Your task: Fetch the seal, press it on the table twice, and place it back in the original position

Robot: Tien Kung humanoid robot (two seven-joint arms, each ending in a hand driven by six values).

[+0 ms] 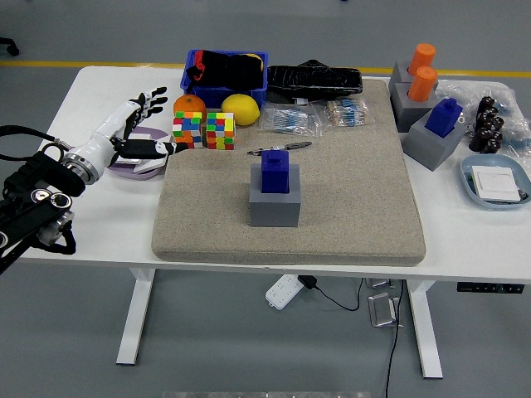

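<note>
A blue seal [275,172] stands upright in a grey block holder [275,203] at the middle of the beige mat [332,215]. My left hand [137,124] is at the table's left side, well left of the seal. Its fingers are spread and hold nothing. It hovers over a purple-rimmed dish [137,166]. My right arm is out of view.
Two colour cubes [205,130], an orange [189,104], a lemon [241,109] and a blue bin [226,70] sit at the back left. A pen [280,148] lies behind the seal. More grey holders with orange [423,83] and blue [445,116] seals stand at the right, beside a blue plate [496,182].
</note>
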